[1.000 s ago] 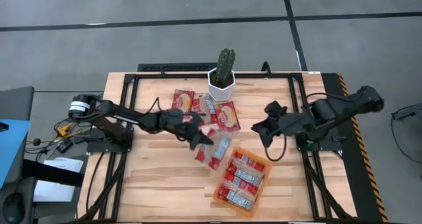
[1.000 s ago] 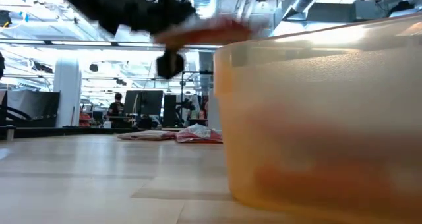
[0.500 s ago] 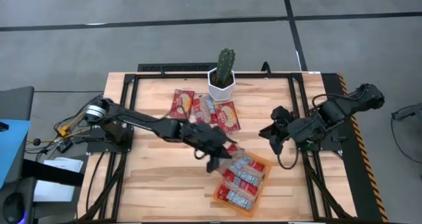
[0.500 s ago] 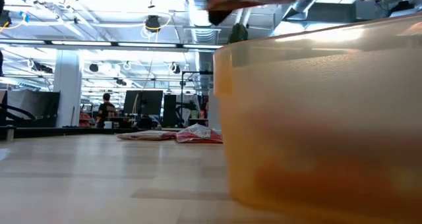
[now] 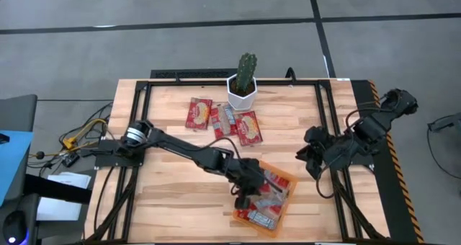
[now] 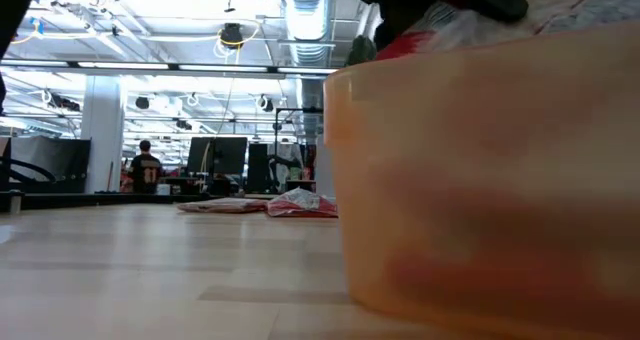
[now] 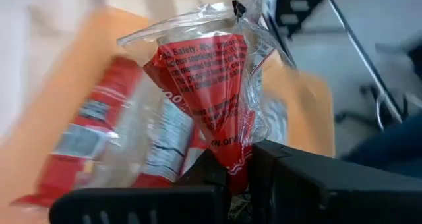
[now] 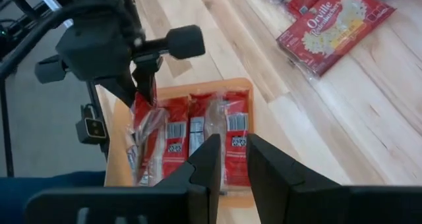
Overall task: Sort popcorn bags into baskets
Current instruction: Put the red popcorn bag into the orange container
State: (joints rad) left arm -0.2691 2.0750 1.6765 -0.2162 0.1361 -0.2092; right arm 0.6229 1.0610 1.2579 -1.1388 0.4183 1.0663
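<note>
Crinkly red popcorn bag (image 7: pixel 211 85) pinched in left gripper (image 5: pixel 248 194) over translucent orange tray (image 5: pixel 288 181) near the worktop's front edge, flat packets (image 8: pixel 191 141) inside, loose bags (image 5: pixel 248 126) beside white cactus pot (image 5: pixel 243 94), right gripper (image 5: pixel 311 153) slightly parted, empty, near the right edge.

The high view looks straight down on the whole table (image 5: pixel 173 194). The low view sits at table height, very near the orange basket (image 6: pixel 480 180), which both wrist views share.

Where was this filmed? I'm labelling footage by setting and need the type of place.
Probably a large open robotics lab or workshop: the wooden table stands on a grey floor marked with dark lines, exposed ducts and strip lights run overhead, and desks with monitors and a person show behind.
</note>
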